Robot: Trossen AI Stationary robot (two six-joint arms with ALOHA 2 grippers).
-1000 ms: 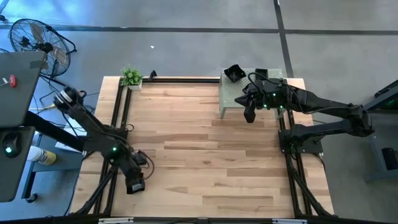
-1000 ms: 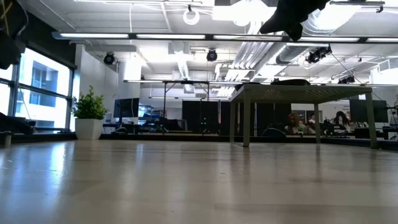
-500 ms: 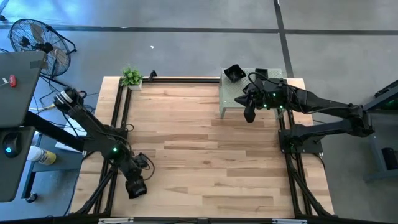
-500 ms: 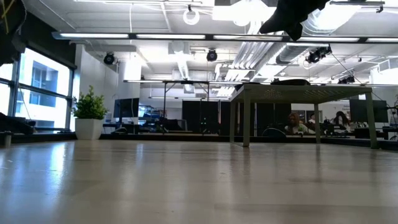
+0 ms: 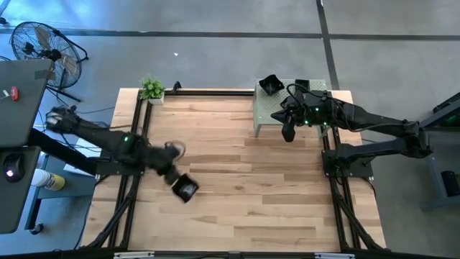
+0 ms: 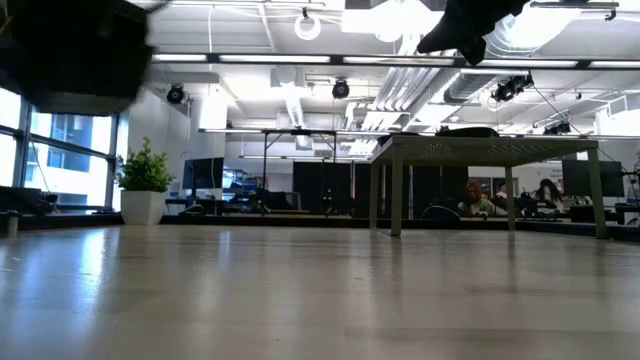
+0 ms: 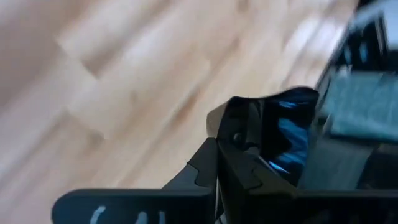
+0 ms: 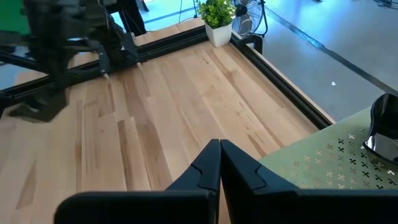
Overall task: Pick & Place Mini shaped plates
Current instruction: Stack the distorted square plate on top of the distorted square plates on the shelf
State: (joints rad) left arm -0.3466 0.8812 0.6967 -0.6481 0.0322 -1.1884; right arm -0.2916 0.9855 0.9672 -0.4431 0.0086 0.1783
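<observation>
While both arms hang above, a potted plant (image 5: 152, 90) edges the table (image 5: 237, 187).

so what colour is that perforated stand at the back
Pale green stand with small cross-shaped holes; the right wrist view shows it best.

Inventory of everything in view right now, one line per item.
mini shaped plates: three seen, glossy black; two on the stand's far edge, one in the left gripper
stand: one, pale green, perforated; table's far right corner
potted plant: one, green in white pot; far left corner
table: one, light wood
fan: one, black; floor beyond the table's left
people: two, in the room behind
left gripper: shut on a plate, over the table's left-middle
right gripper: shut, empty, by the stand's near edge
</observation>
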